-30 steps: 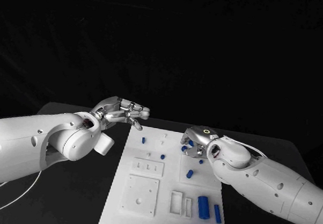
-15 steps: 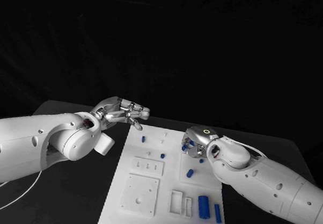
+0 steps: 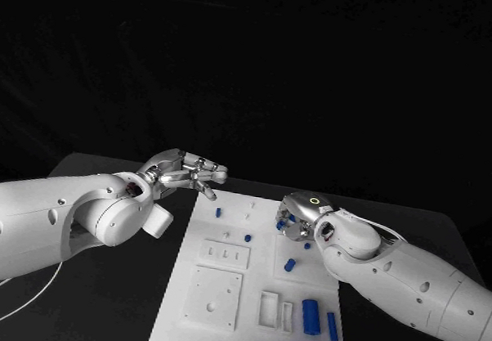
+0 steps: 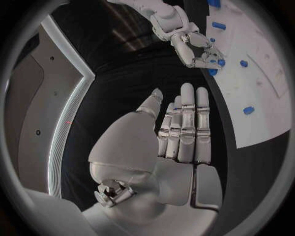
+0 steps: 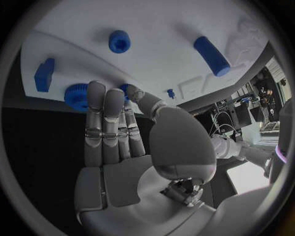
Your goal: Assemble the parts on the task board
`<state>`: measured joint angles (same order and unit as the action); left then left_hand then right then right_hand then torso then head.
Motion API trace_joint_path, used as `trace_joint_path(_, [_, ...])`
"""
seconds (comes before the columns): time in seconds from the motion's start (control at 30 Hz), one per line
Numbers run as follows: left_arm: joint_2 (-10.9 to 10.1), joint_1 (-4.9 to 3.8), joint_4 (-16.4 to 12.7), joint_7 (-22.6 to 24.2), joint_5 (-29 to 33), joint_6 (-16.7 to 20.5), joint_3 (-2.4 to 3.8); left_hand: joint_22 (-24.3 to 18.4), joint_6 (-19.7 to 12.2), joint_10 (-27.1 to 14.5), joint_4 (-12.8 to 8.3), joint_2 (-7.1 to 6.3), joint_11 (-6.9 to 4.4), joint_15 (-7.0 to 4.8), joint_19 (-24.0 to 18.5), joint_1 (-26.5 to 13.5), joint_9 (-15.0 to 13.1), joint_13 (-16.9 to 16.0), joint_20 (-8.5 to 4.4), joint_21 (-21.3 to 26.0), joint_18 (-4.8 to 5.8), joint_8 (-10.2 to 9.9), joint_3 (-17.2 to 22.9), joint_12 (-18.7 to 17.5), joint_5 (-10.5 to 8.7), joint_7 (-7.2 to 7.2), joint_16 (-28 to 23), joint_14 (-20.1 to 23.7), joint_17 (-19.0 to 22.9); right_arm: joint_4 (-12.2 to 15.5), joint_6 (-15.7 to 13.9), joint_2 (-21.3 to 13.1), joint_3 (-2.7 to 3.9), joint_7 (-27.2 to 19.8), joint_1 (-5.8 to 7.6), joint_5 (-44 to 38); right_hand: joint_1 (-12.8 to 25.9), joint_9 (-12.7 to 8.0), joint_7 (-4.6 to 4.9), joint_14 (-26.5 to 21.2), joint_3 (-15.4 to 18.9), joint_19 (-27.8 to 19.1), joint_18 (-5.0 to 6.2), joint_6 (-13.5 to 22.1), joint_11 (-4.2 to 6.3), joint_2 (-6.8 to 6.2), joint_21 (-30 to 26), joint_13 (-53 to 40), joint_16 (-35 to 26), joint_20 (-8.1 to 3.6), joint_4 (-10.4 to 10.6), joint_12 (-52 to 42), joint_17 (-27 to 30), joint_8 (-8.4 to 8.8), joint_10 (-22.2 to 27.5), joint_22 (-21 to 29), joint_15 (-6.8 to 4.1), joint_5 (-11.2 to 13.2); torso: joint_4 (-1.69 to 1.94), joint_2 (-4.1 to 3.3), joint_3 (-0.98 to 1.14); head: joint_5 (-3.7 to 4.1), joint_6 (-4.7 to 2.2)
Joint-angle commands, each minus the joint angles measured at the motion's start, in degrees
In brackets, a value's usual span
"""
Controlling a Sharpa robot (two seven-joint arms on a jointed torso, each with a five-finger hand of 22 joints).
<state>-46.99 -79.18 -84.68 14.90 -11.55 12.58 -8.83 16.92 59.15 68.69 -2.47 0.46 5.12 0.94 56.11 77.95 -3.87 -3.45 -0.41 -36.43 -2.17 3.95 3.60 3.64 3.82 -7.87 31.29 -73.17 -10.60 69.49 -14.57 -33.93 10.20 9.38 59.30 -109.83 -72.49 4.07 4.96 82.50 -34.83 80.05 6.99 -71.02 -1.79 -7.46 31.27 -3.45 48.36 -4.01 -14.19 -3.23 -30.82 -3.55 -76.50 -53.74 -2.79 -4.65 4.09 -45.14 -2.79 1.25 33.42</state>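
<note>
- The task board is a long white plate in the middle of the black table, with its near end close to me.
- I cannot read any words or labels on it.
- At the near right of the board two long blue parts lie side by side, next to a white frame.
- Near the middle lies a short blue peg.
- Farther up the board two small blue parts stand apart from each other.
- My right hand is at the far right side of the board. My right wrist view shows more: straight fingers side by side, tips at a round blue gear by the board's edge. I cannot tell if I am holding it.
- That view also shows a blue block, a blue round nut and a blue roller on the board.
- My left hand is off the far left corner of the board. My left wrist view shows its fingers straight and together, holding nothing.
</note>
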Motion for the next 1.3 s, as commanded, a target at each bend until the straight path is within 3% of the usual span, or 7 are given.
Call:
trace_joint_path(0.03, [0.1, -0.12, 0.0, 0.2, -0.1, -1.0, 0.06, -0.1, -0.4, -0.4, 0.0, 0.03, -0.03, 0.03, -0.1, -0.6, 0.1, 0.0, 0.3, -0.4, -0.79, -0.2, -0.3, -0.1, 0.14, 0.18, 0.2, 0.3, 0.0, 0.2, -1.6, 0.1, 0.02, 0.6, -0.06, -1.1, -0.8, 0.2, -0.26, 0.1, 0.7, 0.0, -0.22, -1.0, 0.36, 0.68, 0.3, -0.3, 0.2, -0.53, 0.2, -0.2, -0.1, -0.16, -1.0, -0.5, -0.51, 0.5, 0.03, -0.15, -0.05, 0.1, -0.12])
trace_joint_path(0.17, [0.1, -0.12, 0.0, 0.1, -0.1, -1.0, 0.06, -0.1, -0.4, -0.5, 0.0, 0.06, 0.0, 0.05, -0.1, -0.5, 0.1, 0.0, 0.31, -0.4, -0.81, -0.2, -0.4, -0.1, 0.11, 0.17, 0.2, 0.3, 0.1, 0.3, -3.3, 0.1, 0.02, 2.0, -0.06, -1.3, -0.8, 0.3, -0.45, 0.1, 0.2, 0.1, -0.51, -1.9, 0.6, 1.12, 0.1, -0.3, 0.1, -0.93, 0.4, -0.2, -0.2, -0.11, -1.7, -1.4, -0.84, 1.0, -0.02, -0.21, -0.08, 0.11, -0.37])
trace_joint_path(0.57, [0.3, -0.12, 1.1, 0.2, -0.1, -0.9, 0.06, -0.2, -0.4, -0.6, -0.1, 0.07, 0.03, 0.06, -0.1, -0.5, 0.1, 0.0, 0.32, -0.4, -0.82, -0.2, -0.4, -0.1, 0.11, 0.16, 0.3, 0.3, 0.2, 1.6, -8.2, 0.5, 0.38, 6.4, 0.38, -2.4, -0.8, 0.2, -0.66, 0.3, -1.5, 0.7, -0.62, -2.6, 0.77, 0.23, -1.7, -0.3, -0.1, -1.2, 1.1, -0.2, -0.4, -0.1, -2.2, -4.6, -1.07, 1.2, 0.11, -0.31, -0.12, -0.01, -0.95])
trace_joint_path(0.77, [0.6, -0.12, 1.7, 0.3, -0.1, -0.8, 0.06, -0.3, -0.4, -0.5, -0.2, 0.04, 0.03, 0.06, -0.1, -0.4, 0.0, 0.0, 0.33, -0.4, -0.82, -0.2, -0.4, -0.1, 0.12, 0.16, 0.3, 0.4, 0.2, -0.3, -9.3, 2.7, 0.89, 7.0, 0.83, -2.9, -0.8, 0.2, -0.66, 0.3, -1.5, 0.7, -0.64, -2.6, 0.77, 0.22, -1.8, -0.3, -0.1, -1.18, 1.2, -0.2, -0.4, -0.1, -2.2, -4.6, -1.05, 1.2, 0.24, -0.53, -0.1, 0.05, -1.35])
trace_joint_path(0.97, [0.9, -0.12, 1.7, 0.3, -0.1, -1.0, 0.06, -0.3, -0.4, -0.5, -0.2, 0.04, 0.03, 0.06, -0.1, -0.4, 0.0, 0.0, 0.33, -0.4, -0.82, -0.2, -0.4, -0.1, 0.12, 0.16, 0.3, 0.4, 0.2, -2.5, -10.0, 5.1, 1.05, 7.4, 1.36, -3.7, -1.0, 0.2, -0.63, 0.3, -1.7, 1.3, -0.61, -2.6, 0.71, 0.01, -3.2, -0.2, -0.1, -1.2, 1.5, -0.1, -0.4, -0.1, -2.1, -6.6, -1.07, 1.2, 0.22, -0.52, -0.23, -0.27, -1.04])
trace_joint_path(1.13, [1.2, -0.12, 1.6, 0.3, -0.1, -1.2, 0.06, -0.3, -0.4, -0.5, -0.2, 0.04, 0.03, 0.06, -0.1, -0.4, 0.0, 0.0, 0.33, -0.4, -0.82, -0.2, -0.4, -0.1, 0.12, 0.16, 0.3, 0.4, 0.2, -3.9, -10.5, 6.9, 1.08, 7.5, 1.62, -4.0, -1.1, 0.2, -0.63, 0.3, -1.8, 1.4, -0.6, -2.6, 0.7, -0.01, -3.5, -0.2, -0.1, -1.15, 1.5, -0.2, -0.4, -0.1, -2.0, -7.0, -1.02, 1.2, 0.28, -0.69, -0.16, -0.22, -1.04])
trace_joint_path(1.3, [1.3, -0.12, 1.5, 0.2, -0.1, -1.2, 0.06, -0.3, -0.4, -0.5, -0.2, 0.04, 0.03, 0.06, -0.1, -0.4, 0.0, 0.0, 0.33, -0.4, -0.82, -0.2, -0.4, -0.1, 0.12, 0.16, 0.3, 0.4, 0.2, -4.4, -10.6, 8.1, 1.09, 7.4, 1.79, -4.1, -1.1, 0.2, -0.62, 0.3, -1.5, 1.8, -0.6, -2.6, 0.7, 0.04, -4.6, -0.2, 0.0, -1.19, 1.5, -0.2, -0.4, -0.1, -2.0, -8.2, -1.07, 1.2, 0.74, -0.84, -0.39, -0.05, -0.96])
